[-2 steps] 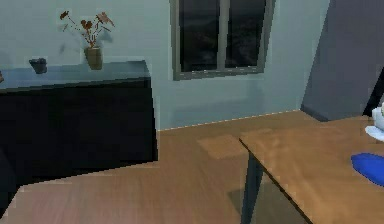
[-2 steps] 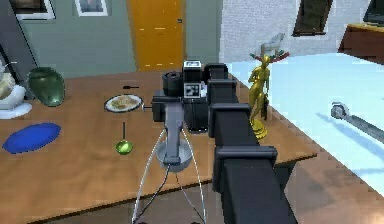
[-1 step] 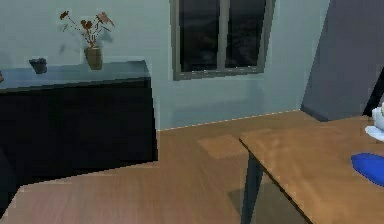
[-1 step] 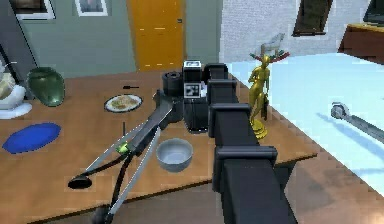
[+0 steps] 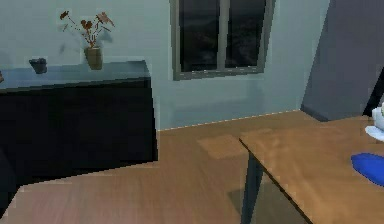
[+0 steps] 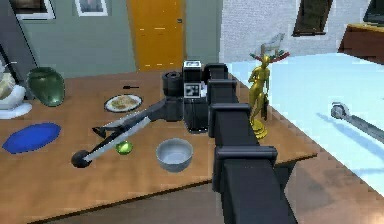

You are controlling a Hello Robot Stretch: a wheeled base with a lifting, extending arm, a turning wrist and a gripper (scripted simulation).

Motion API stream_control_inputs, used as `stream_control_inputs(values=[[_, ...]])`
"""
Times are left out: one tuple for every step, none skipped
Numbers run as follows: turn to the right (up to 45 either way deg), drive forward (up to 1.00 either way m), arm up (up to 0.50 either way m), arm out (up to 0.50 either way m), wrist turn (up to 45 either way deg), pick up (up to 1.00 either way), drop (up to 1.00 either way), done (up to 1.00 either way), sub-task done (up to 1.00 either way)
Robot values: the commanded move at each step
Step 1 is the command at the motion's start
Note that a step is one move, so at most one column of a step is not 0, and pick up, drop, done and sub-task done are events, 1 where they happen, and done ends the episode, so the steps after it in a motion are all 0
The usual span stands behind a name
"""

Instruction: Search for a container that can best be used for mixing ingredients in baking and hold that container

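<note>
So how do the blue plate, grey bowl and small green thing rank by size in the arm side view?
blue plate
grey bowl
small green thing
The plate looks wider than the bowl, and the bowl sits nearer, so their order is clear.

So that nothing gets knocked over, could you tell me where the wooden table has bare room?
Bare wood runs along the table's near edge, nearer than the blue plate and left of the grey bowl. It is crowded at the middle, where the gripper, a small green ball and the bowl sit close together.
</note>
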Motion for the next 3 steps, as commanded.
stream_control_inputs(values=[[0.0, 0.00, 0.00, 0.00, 45.0, 0.00, 0.00, 0.00, 0.00], [0.0, 0.00, 0.00, 0.00, 30.0, 0.00, 0.00, 0.00, 0.00], [0.0, 0.00, -0.28, 0.00, 0.0, 0.00, 0.00, 0.00, 0.00]])
